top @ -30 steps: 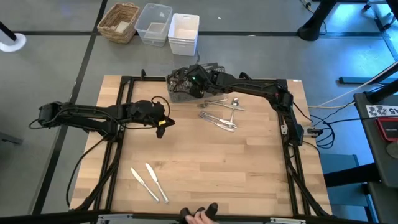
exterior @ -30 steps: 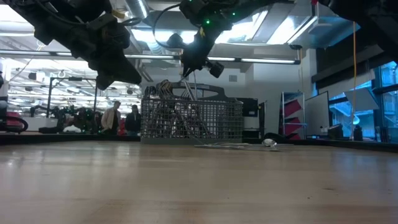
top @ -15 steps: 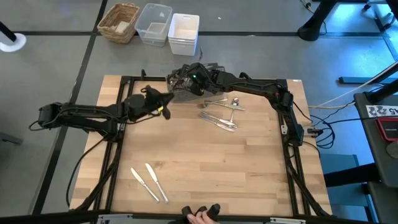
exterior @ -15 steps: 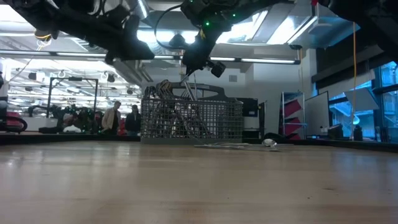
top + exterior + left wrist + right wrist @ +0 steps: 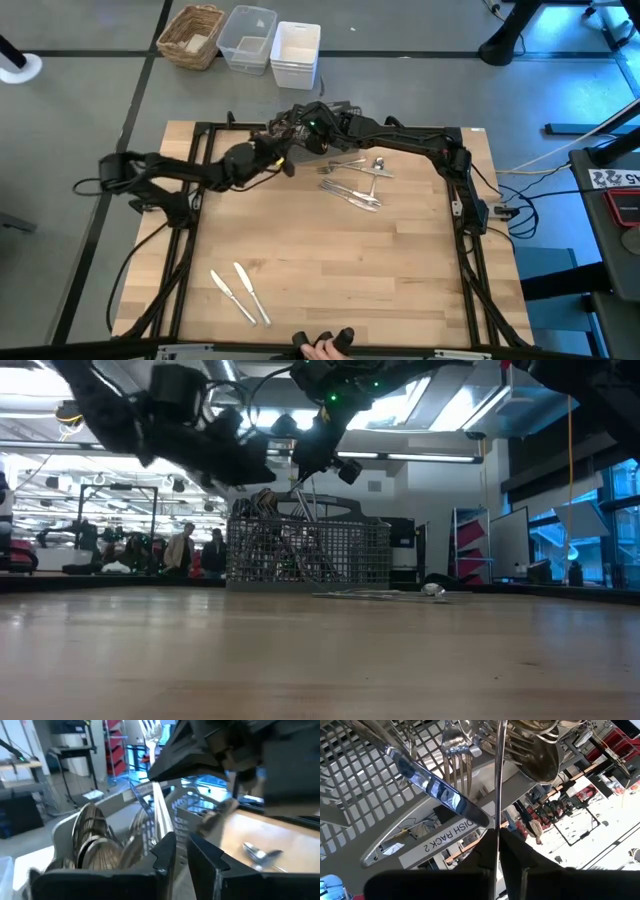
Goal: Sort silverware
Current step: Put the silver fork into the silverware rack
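While right end effector (image 5: 300, 139) stays over grey mesh metal caddy (image 5: 305, 552) at surface's far edge, fingers nearly closed on thin shiny metal utensil handle (image 5: 497, 775), left end effector (image 5: 285, 160) has swung from left side up to caddy, fingers slightly parted, holding nothing. Judgement: both arms now crowd one spot, collision risk. Loose shiny forks and spoons (image 5: 355, 180) lie just right of caddy; two silver table knives (image 5: 240, 293) near front-left corner. Wooden surface (image 5: 400, 270) centre open for sorting.

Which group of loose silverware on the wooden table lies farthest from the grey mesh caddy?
The two shiny table knives near the table's front edge; the other loose pieces lie beside the caddy.
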`<control>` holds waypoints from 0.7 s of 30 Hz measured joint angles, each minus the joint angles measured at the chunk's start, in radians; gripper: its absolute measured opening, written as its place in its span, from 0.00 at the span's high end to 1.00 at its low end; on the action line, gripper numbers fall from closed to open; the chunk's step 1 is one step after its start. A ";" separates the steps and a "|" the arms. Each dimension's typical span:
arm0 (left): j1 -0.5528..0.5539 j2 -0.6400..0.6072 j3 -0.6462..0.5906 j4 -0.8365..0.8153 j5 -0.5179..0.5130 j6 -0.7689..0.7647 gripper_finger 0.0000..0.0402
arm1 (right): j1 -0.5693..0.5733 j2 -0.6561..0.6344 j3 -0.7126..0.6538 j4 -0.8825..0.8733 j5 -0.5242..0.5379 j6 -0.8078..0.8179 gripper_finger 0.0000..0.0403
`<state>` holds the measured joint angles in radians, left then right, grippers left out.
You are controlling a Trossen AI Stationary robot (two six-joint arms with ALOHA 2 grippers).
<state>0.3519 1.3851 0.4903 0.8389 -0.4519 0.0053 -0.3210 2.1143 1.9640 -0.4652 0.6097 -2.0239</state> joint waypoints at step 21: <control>0.086 0.218 0.135 0.054 0.030 -0.053 0.90 | -0.001 0.000 0.000 -0.005 -0.048 0.003 0.95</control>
<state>0.4384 1.6028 0.6250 0.8930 -0.4218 -0.0479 -0.3218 2.1143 1.9640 -0.4700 0.5614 -2.0212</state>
